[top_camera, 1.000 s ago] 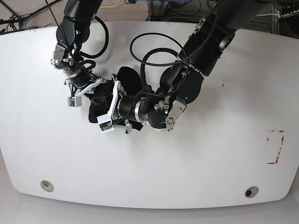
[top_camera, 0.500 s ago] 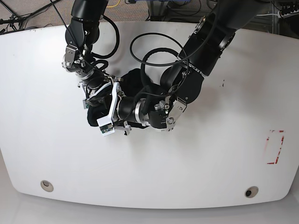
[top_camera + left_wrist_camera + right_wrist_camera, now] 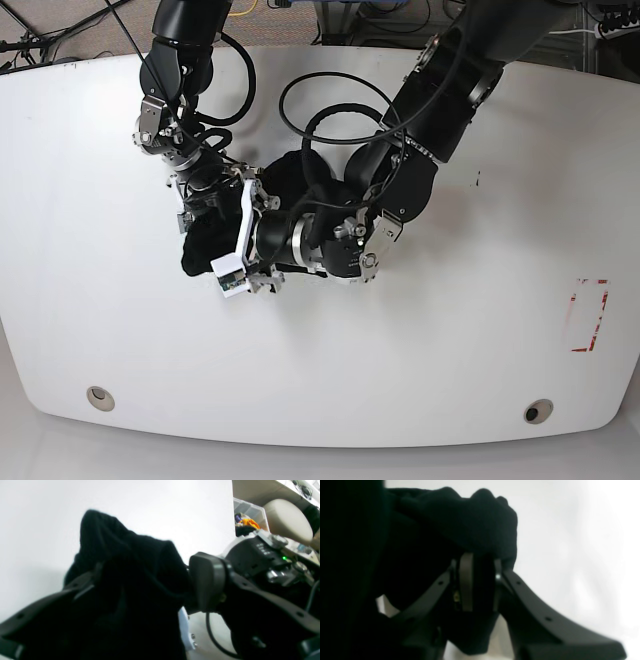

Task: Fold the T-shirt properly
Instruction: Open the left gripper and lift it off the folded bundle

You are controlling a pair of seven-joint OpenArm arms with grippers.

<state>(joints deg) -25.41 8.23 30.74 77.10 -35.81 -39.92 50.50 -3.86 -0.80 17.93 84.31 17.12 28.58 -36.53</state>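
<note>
The black T-shirt [image 3: 292, 178] lies bunched in the middle of the white table [image 3: 480, 330], with my two grippers meeting at its left end. In the left wrist view the T-shirt [image 3: 130, 562] fills the wide gap between my left gripper's [image 3: 150, 580] fingers [image 3: 207, 580], which stand far apart. My right gripper [image 3: 480, 577] is shut on a fold of the T-shirt [image 3: 460, 525], its fingers [image 3: 466, 585] close together. In the base view the right gripper [image 3: 203, 196] sits just above the left gripper [image 3: 205, 245]. No print shows.
A red marked rectangle [image 3: 588, 315] is near the table's right edge. Two round holes [image 3: 100, 398] [image 3: 538, 411] sit near the front edge. The right arm's wrist [image 3: 262, 555] crowds close beside my left gripper. Off the table stand a clear bin [image 3: 247, 515] and a beige chair [image 3: 287, 520].
My left gripper's fingers have spread wide apart around the cloth. The right arm first moved a little sideways to meet it, then held still, shut on the cloth.
</note>
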